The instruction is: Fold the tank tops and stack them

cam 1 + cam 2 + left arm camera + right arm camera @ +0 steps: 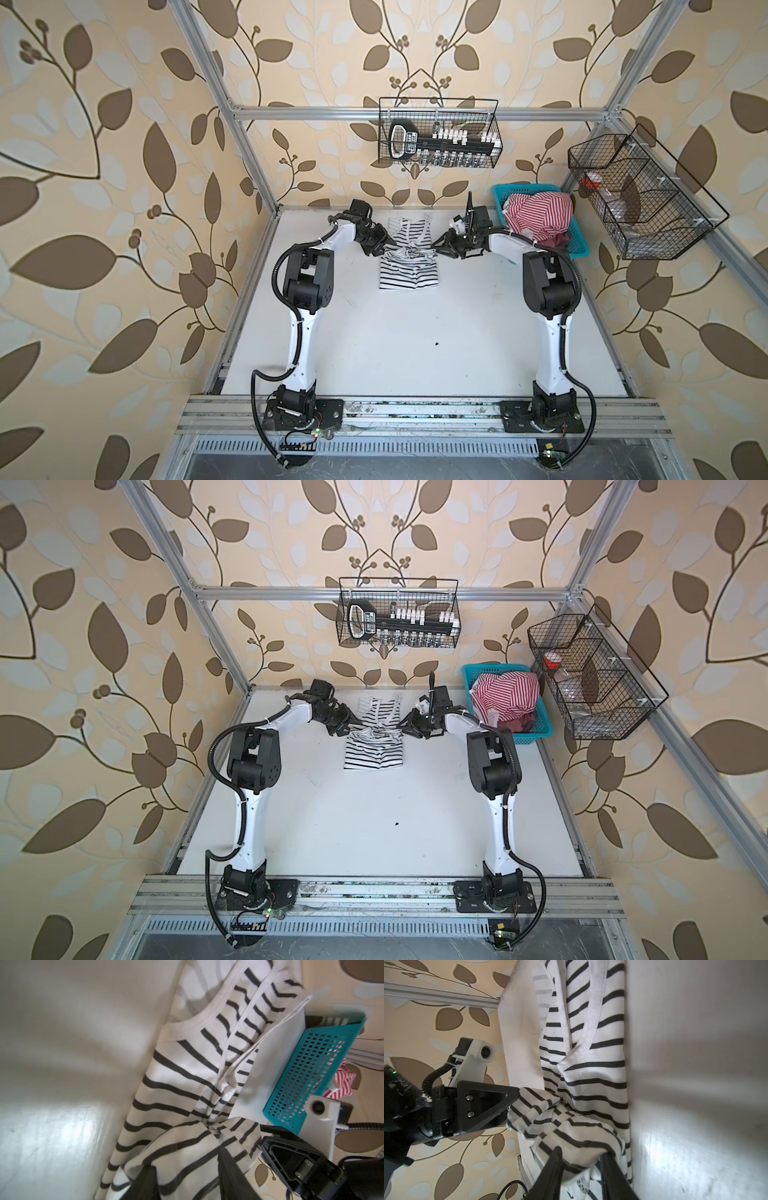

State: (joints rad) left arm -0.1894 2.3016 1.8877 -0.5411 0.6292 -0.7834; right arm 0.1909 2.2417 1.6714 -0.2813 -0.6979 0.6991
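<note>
**A:** Where does the black-striped tank top (409, 266) lie?

**B:** On the bench (415, 332), upper middle in both top views. Its long axis runs up and down the frame, straps at the top. A bunched ridge crosses its middle.

**A:** And the grippers?

**B:** They are at the two ends of that ridge, facing each other across the width. The left gripper (386, 246) is at the left edge and the right gripper (437, 246) at the right. In each wrist view the jaws stand partly apart with a loose fold of cloth between them, not pinched.

**A:** So what does the next move turn on?

**B:** I'd say each arm backs straight outward from its own edge, without dragging the fold.

**A:** The other one?

**B:** The red-striped tank top (536, 216) is heaped in the teal basket (505, 190) at upper right, nearest the right arm.
</note>
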